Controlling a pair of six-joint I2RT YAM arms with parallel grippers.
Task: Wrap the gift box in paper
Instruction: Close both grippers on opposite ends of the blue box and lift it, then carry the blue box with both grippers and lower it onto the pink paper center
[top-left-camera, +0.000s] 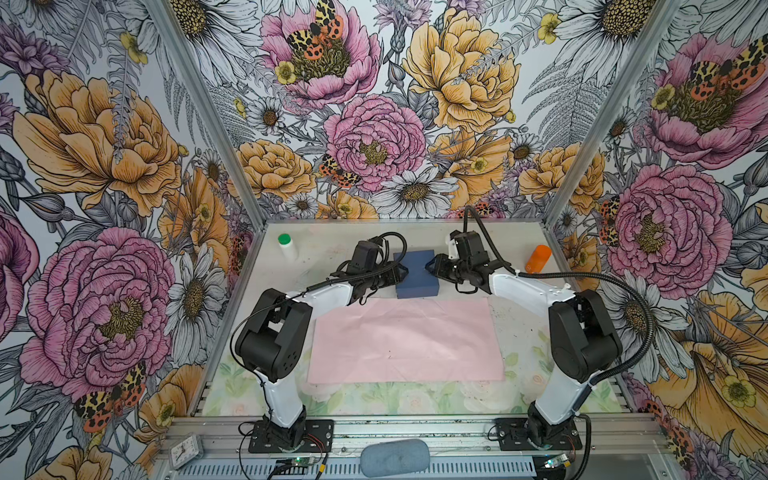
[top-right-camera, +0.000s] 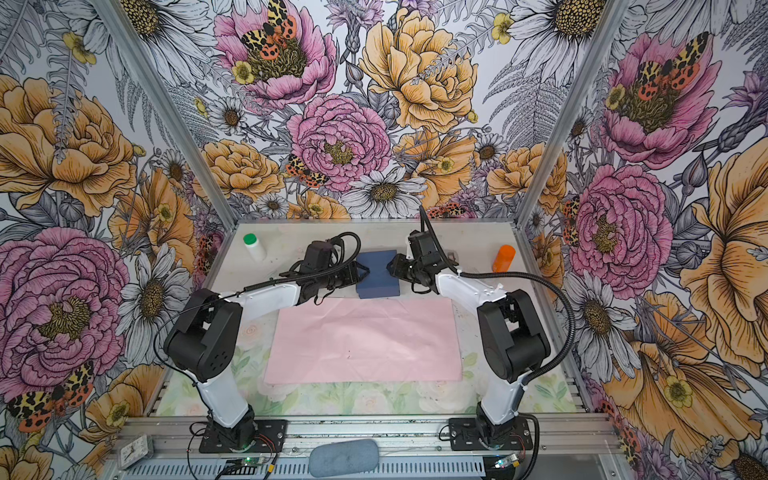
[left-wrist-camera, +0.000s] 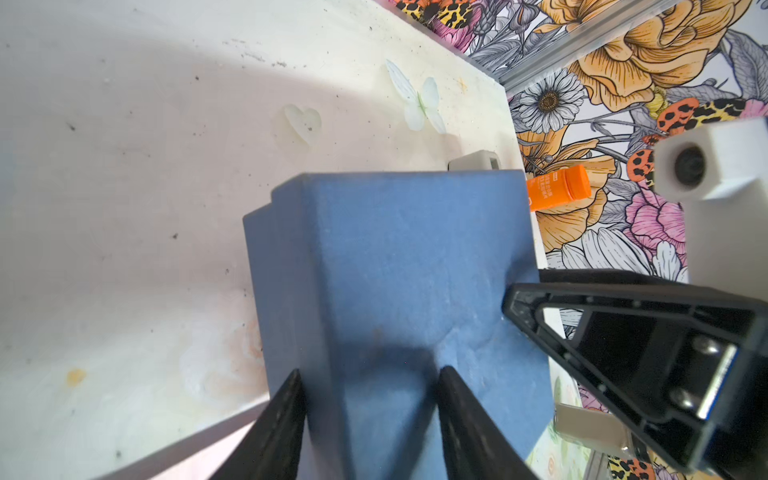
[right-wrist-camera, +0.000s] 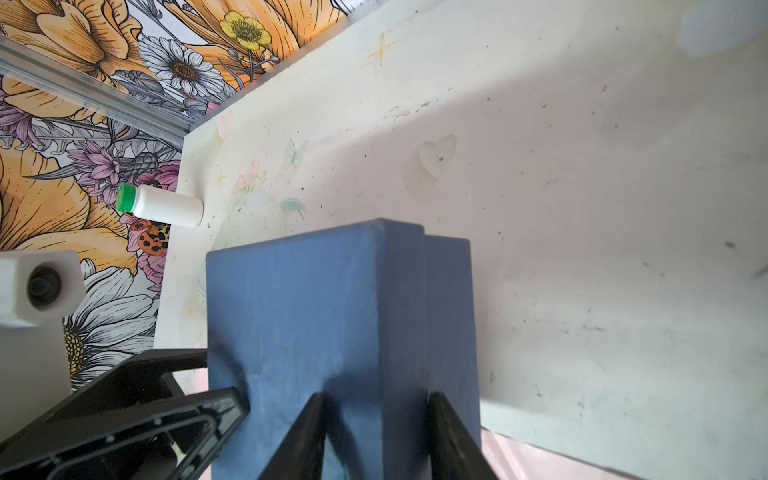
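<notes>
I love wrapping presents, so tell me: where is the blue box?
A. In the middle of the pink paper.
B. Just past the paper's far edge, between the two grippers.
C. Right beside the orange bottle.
B: the gift box is beyond the paper, with the left gripper and right gripper at its sides.

Three walls close in the cell, all papered with one bold floral print: the back wall (top-left-camera: 374, 137) and both side walls carry big pink peonies, orange blooms, white daisies, grey ferns and spotted orange moths. Bare aluminium posts (top-left-camera: 208, 112) run up the two rear corners. The worktop (top-left-camera: 519, 328) is pale cream and speckled with dark marks, with a washed-out green and rose pattern along its near edge. A faded heart (left-wrist-camera: 302, 124) and a pale butterfly (left-wrist-camera: 419, 102) show on it. An aluminium rail (top-left-camera: 415, 432) crosses the front. The light is soft and even.
</notes>
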